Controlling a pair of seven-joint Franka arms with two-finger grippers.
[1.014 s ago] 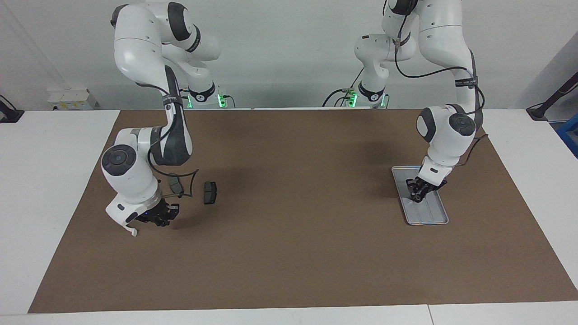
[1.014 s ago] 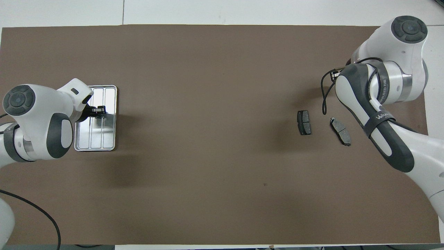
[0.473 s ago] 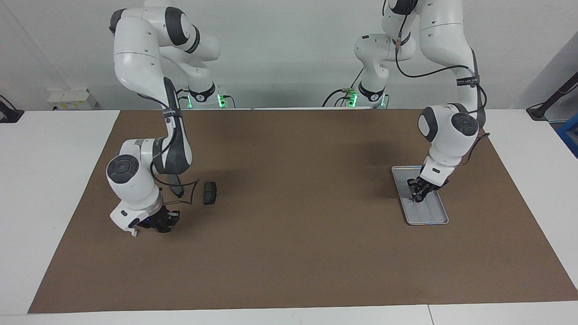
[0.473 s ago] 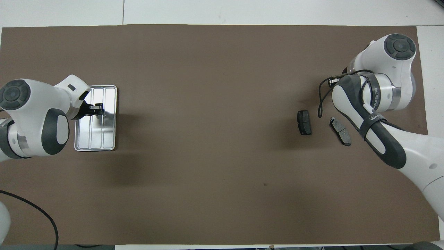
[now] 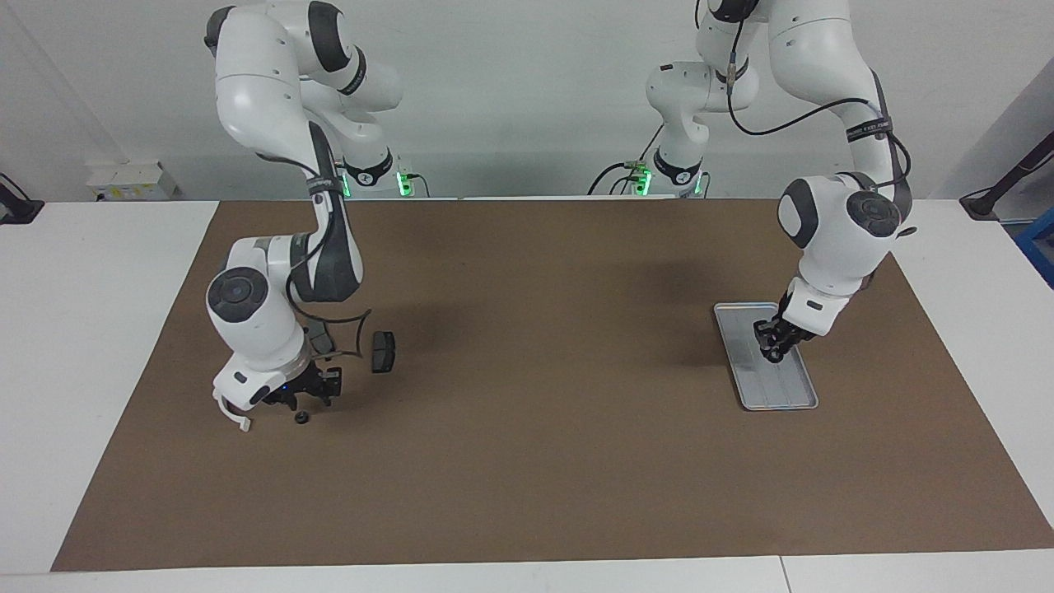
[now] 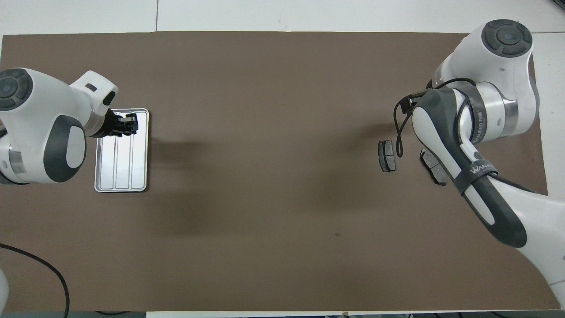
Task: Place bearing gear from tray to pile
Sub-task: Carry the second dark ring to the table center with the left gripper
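We are looking at a tabletop (image 5: pixel 99 346) covered by a matte brown mat (image 5: pixel 543 461). Toward the left arm's end is lying the tray (image 5: pixel 766 394), a flat silver-grey metal rectangle with rounded corners, a raised rim and lengthwise grooves. The left gripper (image 5: pixel 772 352) is hanging over the tray, its jaws nearly closed; we cannot tell whether they are pinching anything. Toward the right arm's end, two dark grey brake-pad-shaped pieces are lying flat: one pad (image 5: pixel 383 352) in plain view, a second pad (image 6: pixel 435 173) partly covered by the right arm. Farther from the robots than the pads, a small dark round part (image 5: pixel 302 417), apparently the bearing gear, is sitting on the mat. The right gripper (image 5: pixel 306 397) is hovering just above it, jaws looking parted and empty.
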